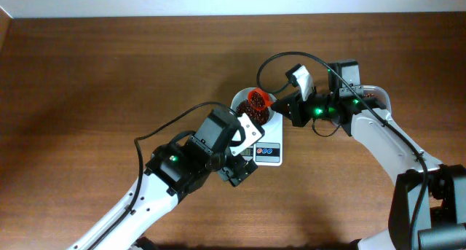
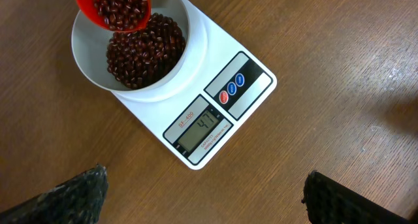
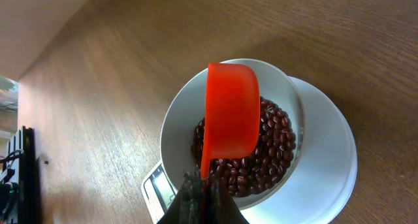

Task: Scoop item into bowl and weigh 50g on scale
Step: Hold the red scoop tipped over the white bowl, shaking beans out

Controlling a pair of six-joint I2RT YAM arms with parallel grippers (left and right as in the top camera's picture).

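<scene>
Over bowl (image 3: 177, 126) on scale (image 2: 215, 54) | scoop (image 3: 232, 110) clamped by right gripper (image 3: 199, 199) | left gripper (image 2: 209, 194) spread, empty | beans (image 2: 144, 54) to be trickled toward 50g

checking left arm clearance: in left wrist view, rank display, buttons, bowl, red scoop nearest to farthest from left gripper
From the left gripper:
1. display, scale's near end
2. buttons, just beyond
3. bowl, scale's far end
4. red scoop, over bowl's far rim

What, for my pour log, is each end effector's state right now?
Left end effector: open, holding nothing.
Right end effector: closed on the red scoop, held over the bowl.
</scene>
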